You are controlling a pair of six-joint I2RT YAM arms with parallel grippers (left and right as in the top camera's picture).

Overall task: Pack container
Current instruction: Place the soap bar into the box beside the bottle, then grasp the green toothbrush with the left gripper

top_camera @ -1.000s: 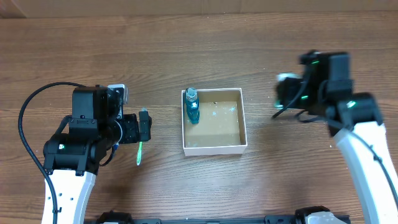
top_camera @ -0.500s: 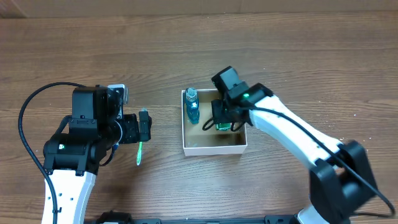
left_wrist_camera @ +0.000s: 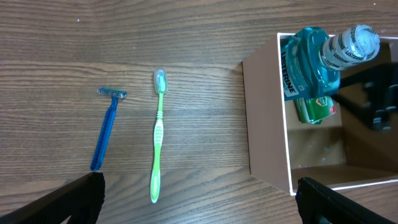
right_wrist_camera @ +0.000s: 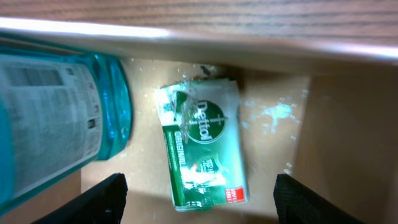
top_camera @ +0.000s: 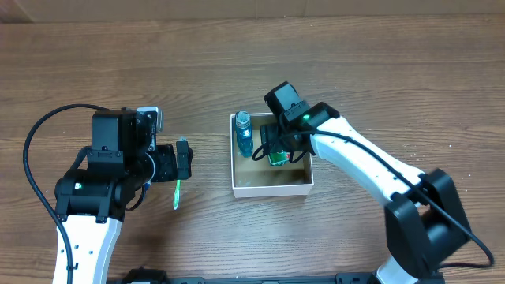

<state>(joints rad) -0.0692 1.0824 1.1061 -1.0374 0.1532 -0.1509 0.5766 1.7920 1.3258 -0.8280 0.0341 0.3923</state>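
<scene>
Right claw (right_wrist_camera: 198, 198) has edged left inside the container (top_camera: 271, 188) at mid-worktop, fingers apart, soap packet (right_wrist_camera: 202, 149) lying loose beside the bottle (left_wrist_camera: 311, 59). Overhead, the arm half-hides it. Left claw (left_wrist_camera: 199, 200) hangs spread, empty.

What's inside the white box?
The white box holds a blue mouthwash bottle and a green Dettol soap pack, sitting on its brown floor. Anything under them is hidden.
</scene>
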